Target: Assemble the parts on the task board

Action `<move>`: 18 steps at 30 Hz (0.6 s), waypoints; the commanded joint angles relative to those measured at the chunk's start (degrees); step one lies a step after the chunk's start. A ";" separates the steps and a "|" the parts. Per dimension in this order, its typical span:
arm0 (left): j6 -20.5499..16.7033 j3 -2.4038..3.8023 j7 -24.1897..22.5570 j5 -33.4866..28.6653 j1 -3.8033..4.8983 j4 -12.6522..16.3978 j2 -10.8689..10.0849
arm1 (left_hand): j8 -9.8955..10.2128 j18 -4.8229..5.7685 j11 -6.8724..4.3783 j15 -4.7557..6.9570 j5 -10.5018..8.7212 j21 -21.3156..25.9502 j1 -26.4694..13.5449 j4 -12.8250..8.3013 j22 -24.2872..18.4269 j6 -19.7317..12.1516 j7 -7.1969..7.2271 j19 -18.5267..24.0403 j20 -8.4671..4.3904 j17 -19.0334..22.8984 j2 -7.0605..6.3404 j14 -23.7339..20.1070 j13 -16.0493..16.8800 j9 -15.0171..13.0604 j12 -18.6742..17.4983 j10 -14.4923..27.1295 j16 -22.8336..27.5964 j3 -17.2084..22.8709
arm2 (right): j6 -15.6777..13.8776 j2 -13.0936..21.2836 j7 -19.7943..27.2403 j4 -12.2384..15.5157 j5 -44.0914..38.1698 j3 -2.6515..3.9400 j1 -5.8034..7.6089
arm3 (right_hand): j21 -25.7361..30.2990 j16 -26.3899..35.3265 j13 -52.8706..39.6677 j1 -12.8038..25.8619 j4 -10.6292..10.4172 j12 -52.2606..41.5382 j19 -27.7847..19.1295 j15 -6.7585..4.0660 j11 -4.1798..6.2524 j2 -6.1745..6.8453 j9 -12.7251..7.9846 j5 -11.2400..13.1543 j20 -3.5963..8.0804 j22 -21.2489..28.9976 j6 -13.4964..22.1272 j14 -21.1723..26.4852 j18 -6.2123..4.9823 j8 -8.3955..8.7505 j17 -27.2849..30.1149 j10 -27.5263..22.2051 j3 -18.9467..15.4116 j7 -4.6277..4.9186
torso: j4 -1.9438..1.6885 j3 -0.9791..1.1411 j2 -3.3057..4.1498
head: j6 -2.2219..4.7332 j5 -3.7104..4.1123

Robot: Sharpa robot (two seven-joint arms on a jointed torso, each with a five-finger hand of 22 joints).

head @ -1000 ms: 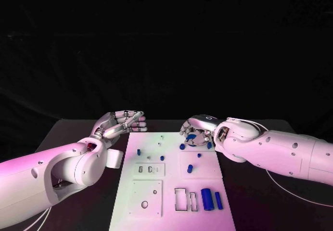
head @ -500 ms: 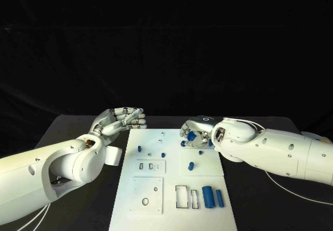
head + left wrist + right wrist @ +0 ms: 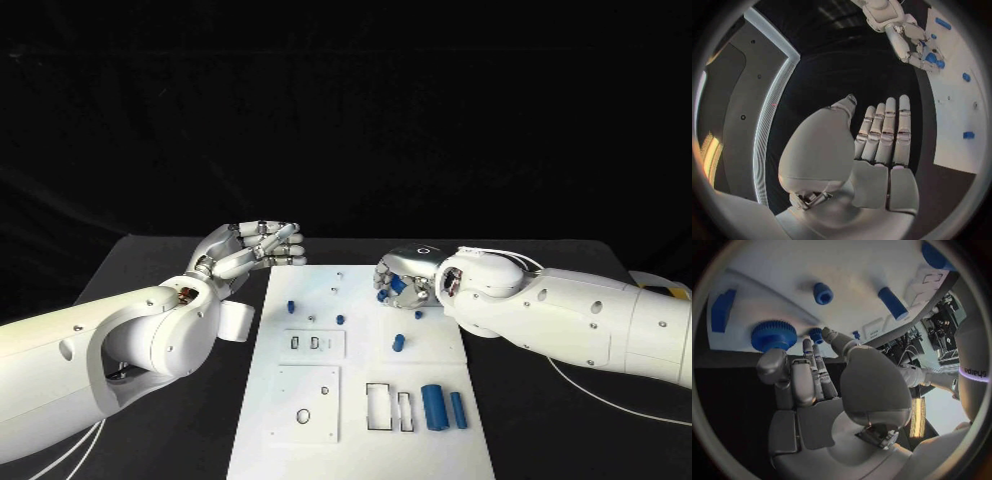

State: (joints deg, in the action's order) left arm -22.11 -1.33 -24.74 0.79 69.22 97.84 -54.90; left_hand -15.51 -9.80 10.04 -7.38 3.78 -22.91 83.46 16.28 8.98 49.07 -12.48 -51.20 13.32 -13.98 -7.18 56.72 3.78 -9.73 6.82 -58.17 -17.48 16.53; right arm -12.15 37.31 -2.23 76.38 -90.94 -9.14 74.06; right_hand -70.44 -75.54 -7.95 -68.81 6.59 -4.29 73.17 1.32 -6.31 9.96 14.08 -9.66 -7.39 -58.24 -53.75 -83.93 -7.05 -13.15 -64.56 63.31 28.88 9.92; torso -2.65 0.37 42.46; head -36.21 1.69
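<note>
**Both hands at the far end of the task board**

We see the white task board lying lengthwise in the middle of the black worktop, with the blue parts spread over it. Nearest the robot, two blue cylinders lie side by side toward the board's right edge, just beside two narrow rectangular slots. Further up, a single short blue peg stands apart, and a few smaller blue pegs stand on the left half, above a small inset plate with cut-outs.

Our left hand hangs off the board's far left corner, over the bare worktop. In the left wrist view its fingers are stretched out straight and pressed side by side, the thumb lying alongside, and nothing is in them.

Our right hand is over the far right part of the board. In the right wrist view its fingers lie close together, pointing at the board, with the tips right by a blue toothed gear and a small blue peg. Whether they touch either one, we cannot tell; the palm is bare. In the same view a round blue knob, a blue cylinder and a flat blue bar sit further out on the board, well apart from the hand.
</note>
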 commanded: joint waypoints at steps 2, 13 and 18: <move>1.31 0.06 -0.01 0.26 0.15 0.20 -0.05 | 0.41 -0.67 0.32 -0.16 -0.33 -0.41 -0.60 0.29 0.08 -0.21 -1.09 -0.38 0.05 -0.12 0.16 0.07 0.04 0.06 -0.21 0.15 0.00 0.08 | 1.01 -0.25 -0.39 -0.24 -1.00 -0.02 -0.13 | -0.64 -0.60 -0.09 -0.04 -0.59 -0.41 0.54 0.09 0.05 -0.79 0.18 -0.20 0.08 -0.66 -0.45 -1.73 1.06 -0.30 -0.33 -0.12 0.33 -0.04 | 0.04 0.02 0.13 | -0.23 -0.10; 1.49 0.06 0.26 0.26 0.20 0.17 -0.10 | 0.46 -0.66 0.36 -0.22 -0.32 -0.48 -0.78 0.29 0.09 -0.24 -1.14 -0.44 0.05 -0.18 0.31 -0.16 0.05 0.06 -0.34 0.16 0.14 0.13 | -0.03 -0.42 -0.86 -0.45 -0.94 -0.02 -0.21 | -4.79 -2.42 -0.85 -2.31 -0.75 -2.73 2.92 -0.86 1.31 -3.80 2.24 3.15 0.78 -6.88 -3.48 -1.88 1.97 -2.50 -1.79 3.33 4.65 -1.27 | 0.02 0.02 0.23 | -0.38 -0.18; 1.47 0.06 0.44 0.26 0.21 0.15 -0.13 | 0.49 -0.66 0.38 -0.24 -0.32 -0.51 -0.86 0.29 0.10 -0.25 -1.17 -0.45 0.05 -0.22 0.39 -0.25 0.06 0.07 -0.40 0.17 0.20 0.16 | -2.17 -0.50 -1.22 -0.38 -1.12 -0.02 -0.23 | -5.87 -2.80 -1.12 -3.19 -0.20 -3.10 3.51 -1.14 1.61 -4.45 3.57 3.57 1.07 -8.55 -4.21 -1.92 2.23 -3.64 -2.01 3.80 5.80 -1.56 | 0.05 0.02 0.29 | -0.30 -0.20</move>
State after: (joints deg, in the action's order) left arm -21.79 -1.33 -24.26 0.80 69.33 97.85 -55.05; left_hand -15.31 -9.78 10.04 -7.39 3.78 -23.12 83.23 16.28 9.02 49.07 -12.48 -51.20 13.32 -14.11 -6.94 56.72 3.77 -9.73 6.62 -58.17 -17.48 16.53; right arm -12.76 36.89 -2.71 75.97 -91.07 -9.12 73.91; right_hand -76.14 -78.11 -8.85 -71.20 6.36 -7.03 76.45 0.49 -4.78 6.48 17.25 -6.25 -6.34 -66.55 -57.54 -83.93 -5.28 -16.54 -66.54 66.52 34.28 8.38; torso -2.61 0.39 42.69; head -36.56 1.49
